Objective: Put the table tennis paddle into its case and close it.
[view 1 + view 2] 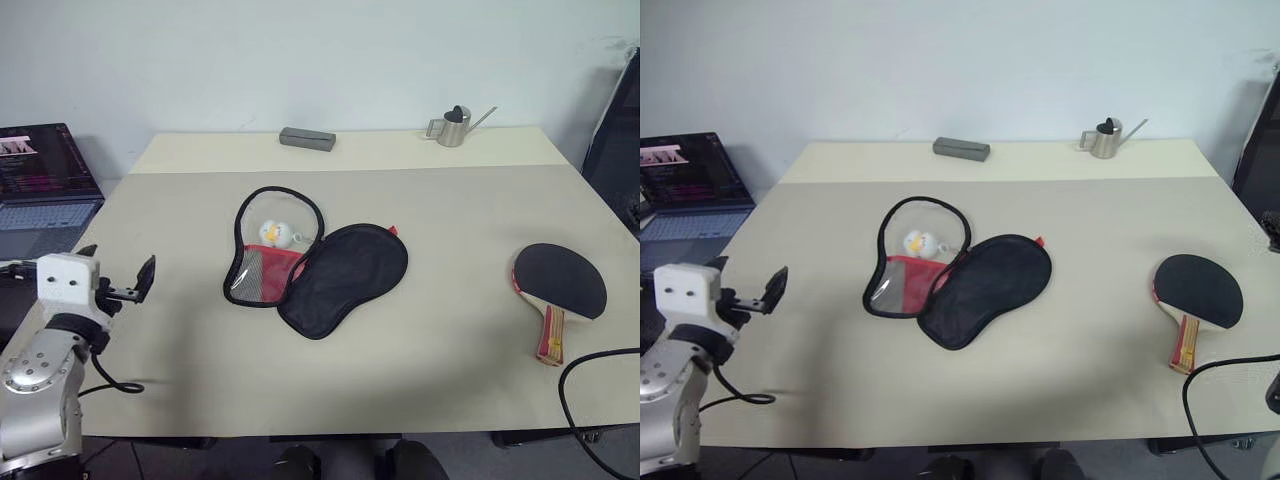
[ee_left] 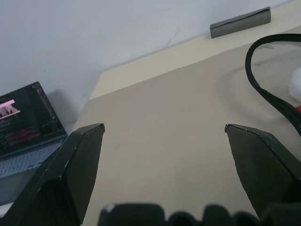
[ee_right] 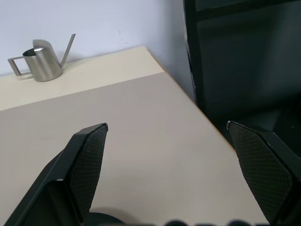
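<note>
The case [image 1: 345,275] lies unzipped in the middle of the table [image 1: 430,350]: its black flap is folded toward the right, and its red and mesh half [image 1: 262,272] is outlined by the zip. A small white-yellow duck charm [image 1: 272,233] rests inside the zip loop. The table tennis paddle [image 1: 558,280] lies flat near the right edge, black rubber up, its handle [image 1: 550,336] pointing to the front. My left gripper [image 1: 115,268] hovers open at the table's left edge, well left of the case. My right gripper [image 3: 167,125] is open by the table's right edge, holding nothing.
A grey bar [image 1: 307,138] and a small metal watering can [image 1: 455,127] stand along the far edge. A laptop [image 1: 40,180] sits off the left side. A black cable [image 1: 590,400] loops at the front right corner. Dark furniture [image 3: 244,52] stands beyond the right edge.
</note>
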### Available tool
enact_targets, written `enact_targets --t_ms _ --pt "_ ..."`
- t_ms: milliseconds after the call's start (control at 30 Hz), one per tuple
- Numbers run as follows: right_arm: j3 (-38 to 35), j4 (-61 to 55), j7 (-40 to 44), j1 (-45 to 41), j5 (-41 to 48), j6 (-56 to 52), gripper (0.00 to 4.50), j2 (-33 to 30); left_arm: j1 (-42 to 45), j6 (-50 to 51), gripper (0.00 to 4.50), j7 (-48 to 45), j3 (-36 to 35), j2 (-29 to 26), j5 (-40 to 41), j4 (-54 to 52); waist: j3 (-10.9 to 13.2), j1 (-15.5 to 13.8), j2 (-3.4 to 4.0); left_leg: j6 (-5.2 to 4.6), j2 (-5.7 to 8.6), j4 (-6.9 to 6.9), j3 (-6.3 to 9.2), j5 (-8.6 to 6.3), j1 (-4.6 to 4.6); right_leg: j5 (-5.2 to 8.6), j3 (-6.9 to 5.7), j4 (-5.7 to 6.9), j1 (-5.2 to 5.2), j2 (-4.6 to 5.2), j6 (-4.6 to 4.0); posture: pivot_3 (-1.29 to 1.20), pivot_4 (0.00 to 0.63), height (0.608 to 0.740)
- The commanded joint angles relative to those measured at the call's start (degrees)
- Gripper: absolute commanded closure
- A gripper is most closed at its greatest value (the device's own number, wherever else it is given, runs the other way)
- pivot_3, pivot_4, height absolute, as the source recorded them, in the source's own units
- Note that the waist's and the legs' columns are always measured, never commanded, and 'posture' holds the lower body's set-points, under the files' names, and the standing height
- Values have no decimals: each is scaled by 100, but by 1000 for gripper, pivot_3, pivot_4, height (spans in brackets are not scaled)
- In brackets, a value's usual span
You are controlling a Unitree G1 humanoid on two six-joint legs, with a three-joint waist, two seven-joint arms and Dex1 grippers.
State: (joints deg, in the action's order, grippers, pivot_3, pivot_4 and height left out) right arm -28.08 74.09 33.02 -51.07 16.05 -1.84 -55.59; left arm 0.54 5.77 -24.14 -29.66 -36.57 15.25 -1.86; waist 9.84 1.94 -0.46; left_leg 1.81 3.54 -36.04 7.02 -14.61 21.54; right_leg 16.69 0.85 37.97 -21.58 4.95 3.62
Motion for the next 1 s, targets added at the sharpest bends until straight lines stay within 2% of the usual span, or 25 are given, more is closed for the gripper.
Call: enact_targets --t_ms 33,233,300,467,567,733,800,1000 --pt "-166 -364 278 105 231 132 48 -6 88 -172 0 -136 -289 -217 116 109 0 -1 0 -1 0 0 0 0 0 0 0 0 0 0 0 0 150 740" --pt "-201 -633 579 245 423 340 48 232 268 -14 0 -495 -169 -382 372 -4 0 7 0 -1 -1 0 -1 -1 -1 0 2 2 -2 -1 0 0 150 740" --pt "-108 -774 748 201 448 78 48 366 310 203 0 -685 -108 -421 579 -169 0 22 0 -1 -2 -1 -2 -1 -2 0 2 4 -1 -1 1 0 150 740" --pt "508 -2364 1804 570 563 -920 48 904 520 812 0 -1254 -7 -653 1181 -508 0 69 0 -1 -6 -2 1 -1 -2 -1 1 8 -3 -4 1 0 150 740" --pt "793 -3489 1929 861 688 -1529 48 1166 567 1154 0 -1546 112 -741 1456 -707 0 70 1 0 -9 -4 12 -1 3 -1 1 10 -11 -5 1 0 150 740" --pt "1158 -5039 1561 1069 1015 -2838 48 1697 802 1393 0 -2017 514 -907 1558 -821 -1 64 1 2 -6 -7 38 0 20 -2 2 16 -30 -4 0 0 150 740" --pt "1176 -5379 1217 1085 1064 -3168 48 1918 1063 1411 0 -2137 662 -932 1529 -658 -1 45 1 3 -7 -8 48 0 22 -2 -6 17 -31 -5 -1 0 150 740" --pt "1597 -6331 873 1217 1159 -3965 48 2312 1504 1640 0 -2711 1157 -1002 1628 -557 -1 5 1 16 -2 -9 41 7 38 -2 2 16 -50 -4 -1 0 150 740"
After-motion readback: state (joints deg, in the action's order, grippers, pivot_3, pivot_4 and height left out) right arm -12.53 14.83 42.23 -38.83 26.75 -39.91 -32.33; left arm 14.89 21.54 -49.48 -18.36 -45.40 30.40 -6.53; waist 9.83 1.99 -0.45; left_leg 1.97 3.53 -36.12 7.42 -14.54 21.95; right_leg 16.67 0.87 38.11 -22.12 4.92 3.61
